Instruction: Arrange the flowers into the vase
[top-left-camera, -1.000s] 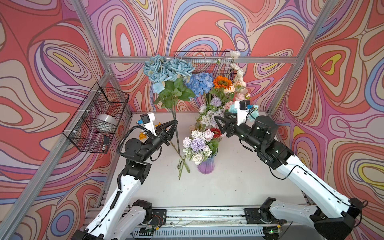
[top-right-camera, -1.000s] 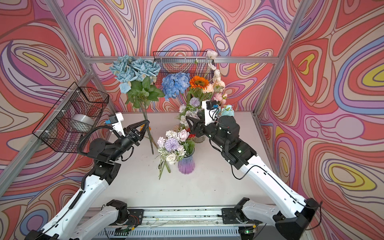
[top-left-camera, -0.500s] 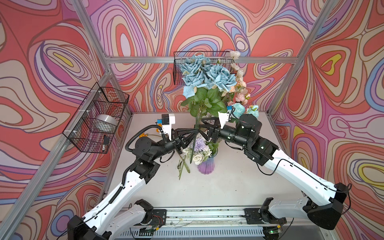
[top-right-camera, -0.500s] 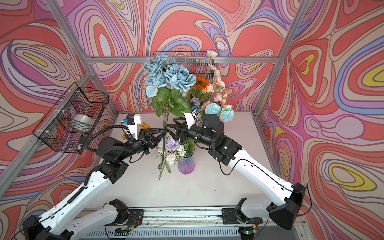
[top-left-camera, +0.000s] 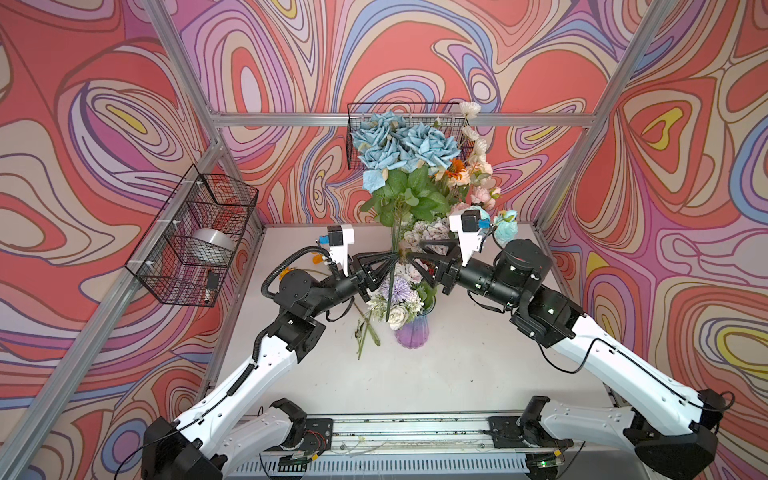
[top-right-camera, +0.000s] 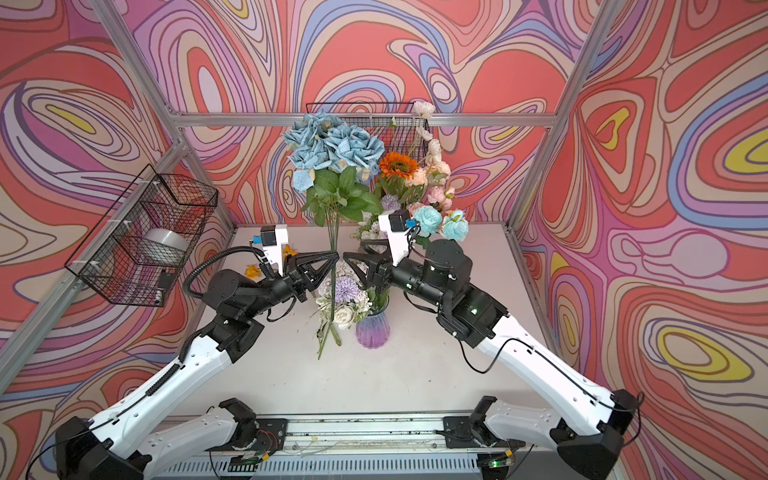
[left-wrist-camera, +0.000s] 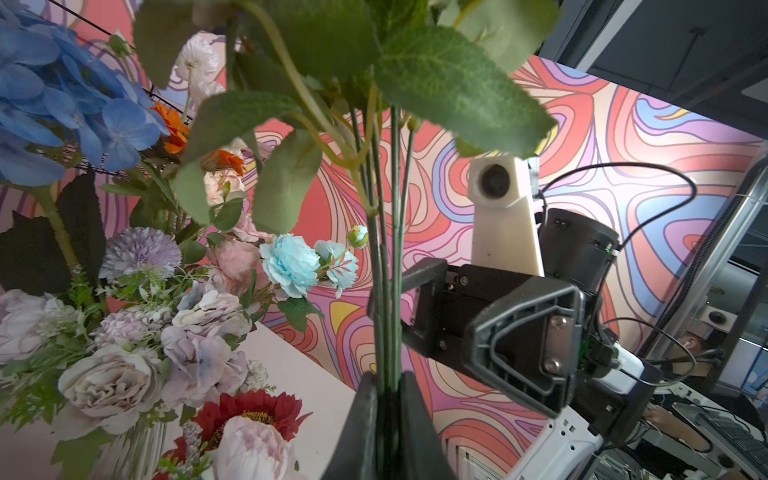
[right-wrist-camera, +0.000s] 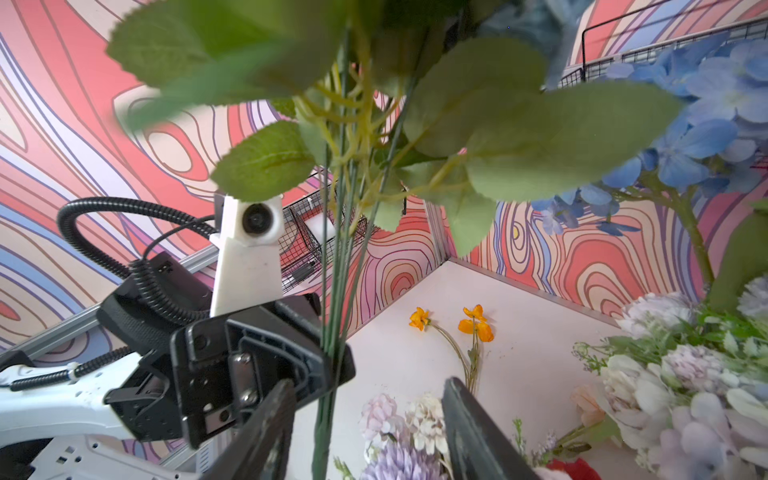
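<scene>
1. Big change over the last second: the left gripper (top-left-camera: 390, 259) has swung the blue rose bunch (top-left-camera: 399, 143) in from the left side. It's now right over the purple vase (top-left-camera: 411, 332). The blooms stand upright, level with the back wire basket (top-left-camera: 353, 124) in both top views.
2. The left jaws are clamped tight on the bunch's stems (left-wrist-camera: 386, 291), well below the leaves. The left wrist view shows them pinched between the two fingers.
3. The right gripper (top-left-camera: 409, 255) has come across too, away from the back bouquet (top-right-camera: 415, 183), and now sits nose to nose with the left one. Its jaws are apart, with the stems between or just ahead of its fingers (right-wrist-camera: 469, 428). No grip yet that I can see.
4. The stem ends hang free in the air, higher than the flowers already in the vase (top-left-camera: 399, 291). They're not inside the mouth yet.
5. My read is that this is a hand-over, or a two-handed steady before lowering. The vase is crowded, so threading a multi-stem bunch in looks fiddly.
6. Still to do: a loose stem (top-left-camera: 365, 332) lies on the table (top-left-camera: 457, 374) just beside the vase, and small orange blooms (right-wrist-camera: 473, 324) lie near a back corner.
</scene>
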